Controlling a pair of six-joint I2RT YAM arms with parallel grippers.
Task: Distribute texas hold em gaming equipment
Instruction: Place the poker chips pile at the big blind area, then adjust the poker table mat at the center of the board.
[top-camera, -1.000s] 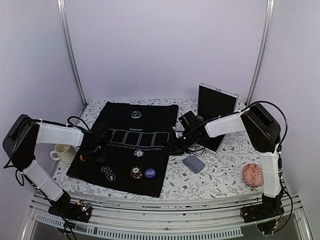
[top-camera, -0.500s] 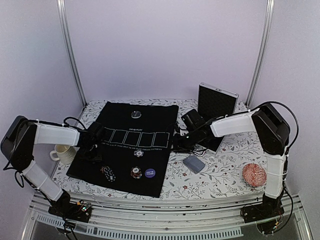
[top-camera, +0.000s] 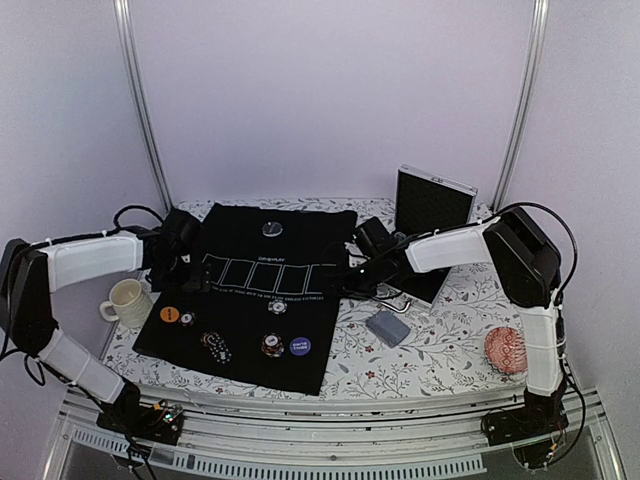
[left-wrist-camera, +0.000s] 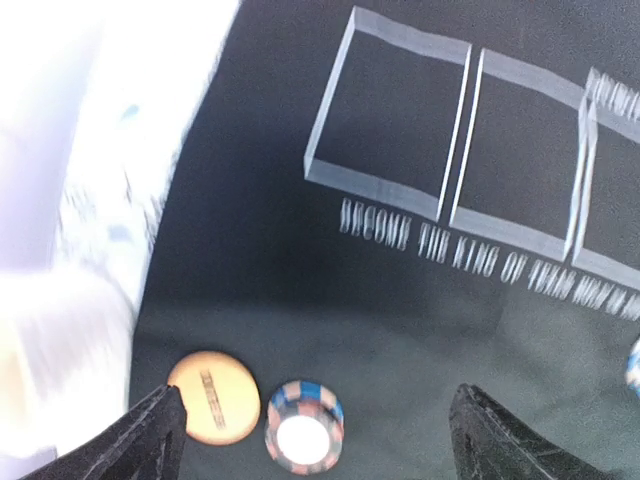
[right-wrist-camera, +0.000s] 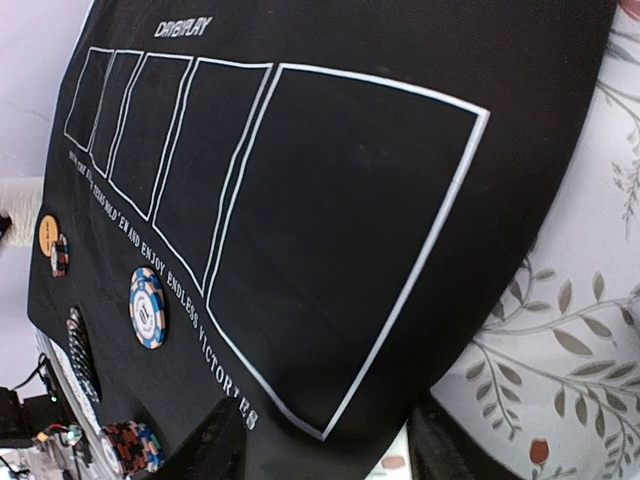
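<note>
On the black mat (top-camera: 250, 290) lie an orange button disc (top-camera: 170, 314) and, touching it, a small chip stack (top-camera: 188, 319). In the left wrist view the disc (left-wrist-camera: 213, 396) and the stack (left-wrist-camera: 303, 424) show below my left gripper (left-wrist-camera: 320, 445), which is open, holds nothing and hovers above them. My left gripper (top-camera: 183, 262) hangs over the mat's left edge. My right gripper (top-camera: 356, 280) is open and empty over the mat's right edge (right-wrist-camera: 560, 150). A blue-white chip (top-camera: 277, 307), black-white chips (top-camera: 215, 347), a red stack (top-camera: 272, 345), a purple disc (top-camera: 299, 345) and a silver disc (top-camera: 271, 229) rest on the mat. A blue-grey card deck (top-camera: 387, 327) lies right of the mat.
A cream mug (top-camera: 127, 300) stands just left of the mat, close under the left arm. An open black case (top-camera: 432, 215) stands upright at the back right, behind the right arm. A red patterned disc (top-camera: 506, 350) lies near the right front on the floral cloth (top-camera: 440, 350).
My left gripper opened wide, left the small chip stack beside the orange disc, and drew back up a little. The right gripper opened wider and stayed near the mat's right edge.
</note>
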